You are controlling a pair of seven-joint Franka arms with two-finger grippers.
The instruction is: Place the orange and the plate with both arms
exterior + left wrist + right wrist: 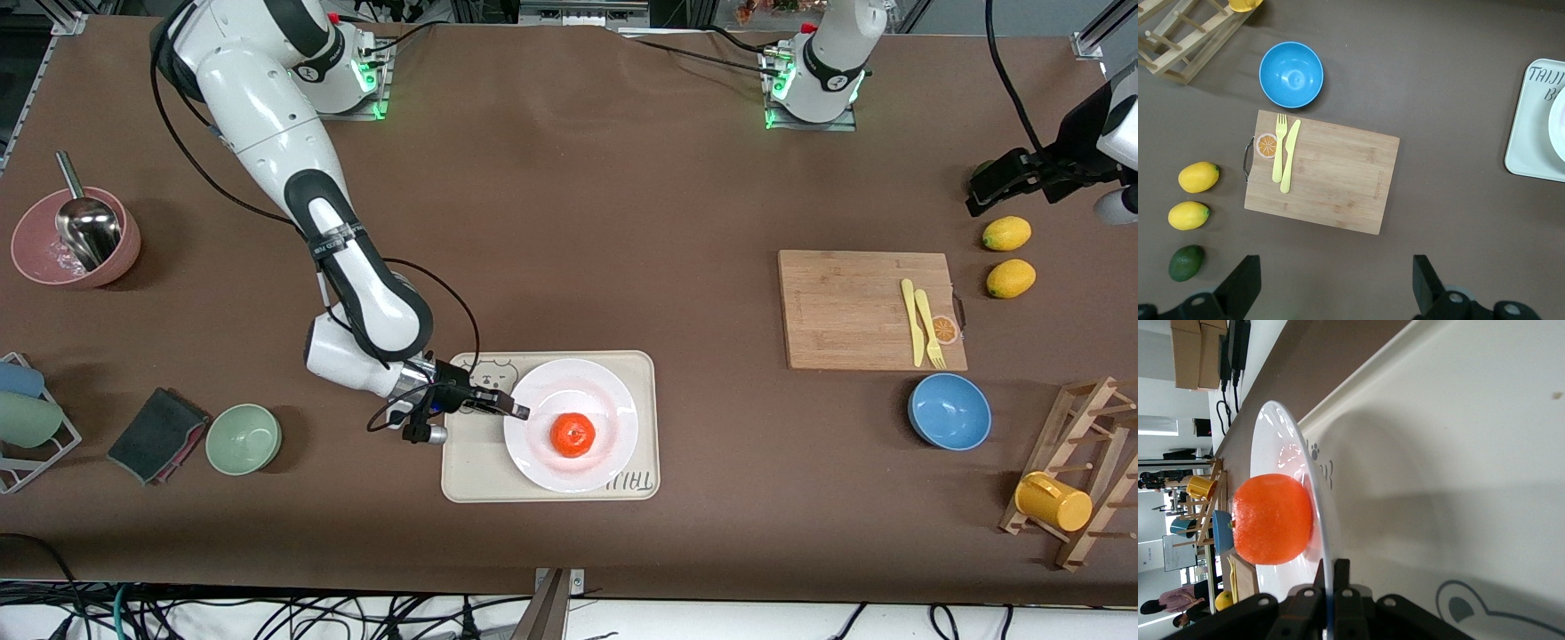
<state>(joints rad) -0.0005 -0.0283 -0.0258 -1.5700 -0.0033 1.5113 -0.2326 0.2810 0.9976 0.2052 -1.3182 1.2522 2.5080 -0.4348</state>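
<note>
The white plate (613,402) is over the cream bear-printed tray (467,471) near the front edge of the table; I cannot tell whether it rests on it. The orange (573,435) sits on the plate's middle. My right gripper (516,411) is shut on the plate's rim at the edge toward the right arm's end. In the right wrist view the fingers (1340,570) pinch the rim, with the plate (1281,433), the orange (1271,518) and the tray (1458,453) in sight. My left gripper (980,197) is open and empty, up over the table by the lemons, its jaws wide apart (1335,280).
A wooden cutting board (853,307) holds a yellow fork and knife. Nearby are a blue bowl (949,411), two lemons (1006,234), a dark green fruit (1186,262) and a wooden rack with a yellow mug (1053,500). A green bowl (244,438), a dark cloth (158,434) and a pink bowl (36,258) lie toward the right arm's end.
</note>
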